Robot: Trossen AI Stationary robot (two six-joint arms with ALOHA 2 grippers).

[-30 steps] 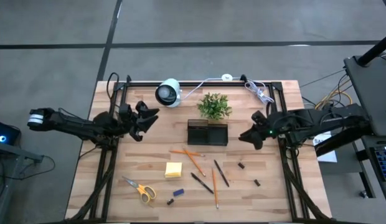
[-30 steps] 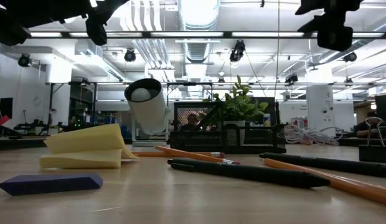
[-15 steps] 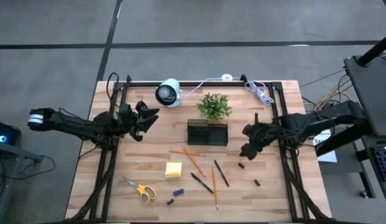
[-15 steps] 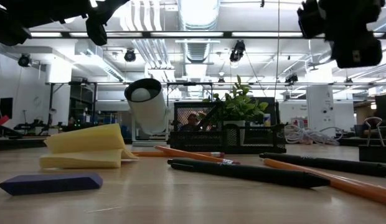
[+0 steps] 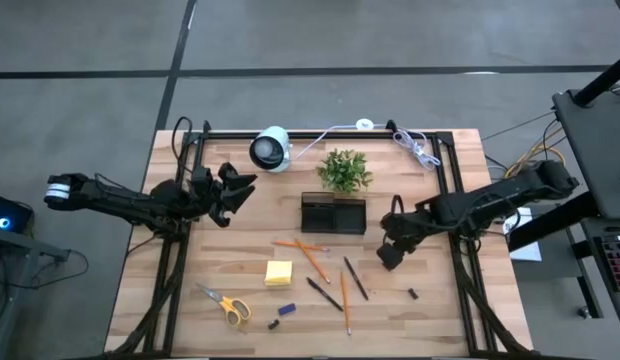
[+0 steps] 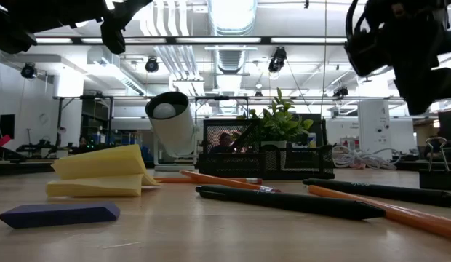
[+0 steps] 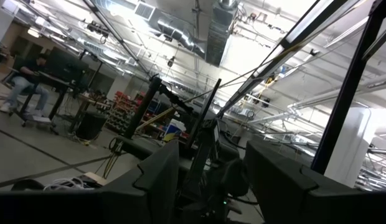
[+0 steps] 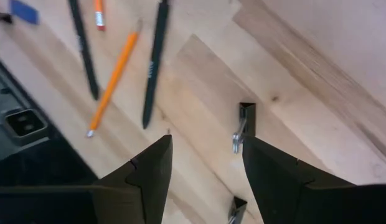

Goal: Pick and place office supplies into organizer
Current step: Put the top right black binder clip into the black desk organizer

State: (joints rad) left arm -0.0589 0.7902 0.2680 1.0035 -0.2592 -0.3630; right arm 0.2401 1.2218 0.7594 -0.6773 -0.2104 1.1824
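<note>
The office supplies lie loose on the wooden table: orange pencils [image 5: 310,256], dark pens [image 5: 355,278], a yellow sticky-note pad [image 5: 279,272], yellow-handled scissors [image 5: 225,305], a blue block [image 5: 286,310] and small dark clips [image 5: 412,294]. The black organizer [image 5: 333,213] stands in front of the plant. My right gripper [image 5: 388,257] hangs open, tipped downward, right of the pens. One clip [image 8: 244,124] lies on the wood below it, just past one fingertip. My left gripper [image 5: 237,190] waits open at the left, pointing up into the room [image 7: 208,186].
A green potted plant [image 5: 343,170] and a white round lamp [image 5: 270,148] stand at the far side behind the organizer. Black frame rails [image 5: 170,270] run along both table sides. A second clip [image 8: 236,208] lies close under my right gripper. Bare wood lies right of the pens.
My right gripper has come down and toward the table's near edge, slightly leftward, from beside the organizer to above the clip right of the pens. It has tipped from nearly level to pointing steeply down. The supplies have not moved.
</note>
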